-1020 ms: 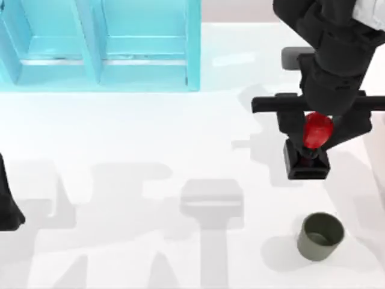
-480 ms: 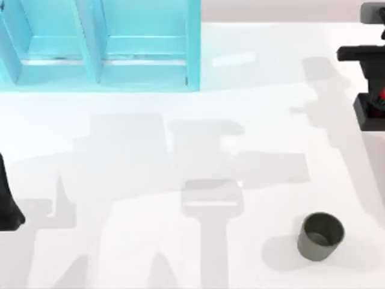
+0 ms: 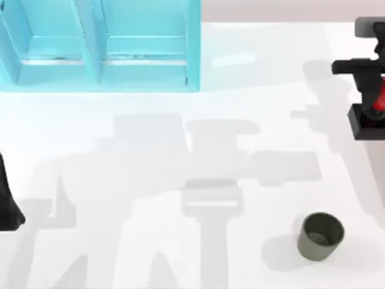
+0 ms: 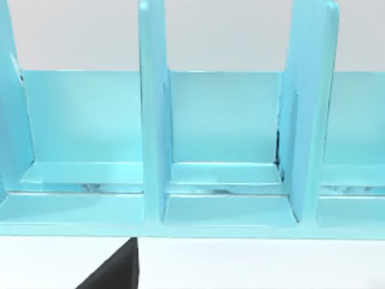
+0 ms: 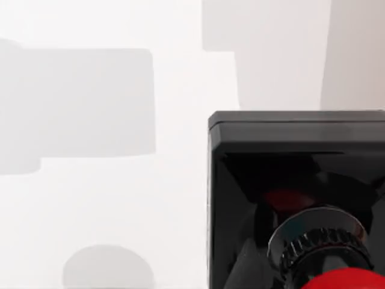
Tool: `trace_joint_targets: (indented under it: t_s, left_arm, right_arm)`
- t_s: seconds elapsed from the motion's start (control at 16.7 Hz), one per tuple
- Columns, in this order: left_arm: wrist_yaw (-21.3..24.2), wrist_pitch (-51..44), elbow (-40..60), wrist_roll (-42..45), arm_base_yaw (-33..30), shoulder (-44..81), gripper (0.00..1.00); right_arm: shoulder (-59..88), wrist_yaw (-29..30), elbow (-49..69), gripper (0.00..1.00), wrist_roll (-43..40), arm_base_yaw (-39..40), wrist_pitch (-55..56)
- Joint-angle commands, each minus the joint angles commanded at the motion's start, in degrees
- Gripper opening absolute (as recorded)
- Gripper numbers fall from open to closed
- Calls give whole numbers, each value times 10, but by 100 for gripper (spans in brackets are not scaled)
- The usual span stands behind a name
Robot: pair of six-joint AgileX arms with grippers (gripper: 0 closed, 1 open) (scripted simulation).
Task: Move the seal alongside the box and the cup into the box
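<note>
One claw is at work: the right claw [image 3: 378, 90] sits at the far right edge of the worktop [image 3: 180, 150], carrying the seal [image 3: 368, 117]. A second ago it gripped the seal mid-right, above the cup; half a second ago it had swung out to the right edge, and since then it has slid slightly left and toward the near side. The claw is pinching the seal by its red knob, with the black base hanging below; the right wrist view shows that base [image 5: 289, 162] and knob above bare worktop. The cup [image 3: 320, 236] has not moved and stands upright near the front right, well apart from the seal. The blue box [image 3: 99, 45] stays at the back left. The left arm [image 3: 7, 201] remains parked at the left edge; whether its claw is spread I cannot tell.
</note>
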Motion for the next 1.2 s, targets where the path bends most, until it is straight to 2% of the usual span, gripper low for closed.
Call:
trace_joint_targets:
  t_s: [0.24,0.54,1.2]
  left_arm:
    - [0,0,0,0,0,0,100]
    - [0,0,0,0,0,0,100]
    - [0,0,0,0,0,0,100]
  right_arm:
    - [1,0,-77,0,0,0,76]
    - [1,0,-90,0,0,0,89]
    - [1,0,-90,83,0,0,89]
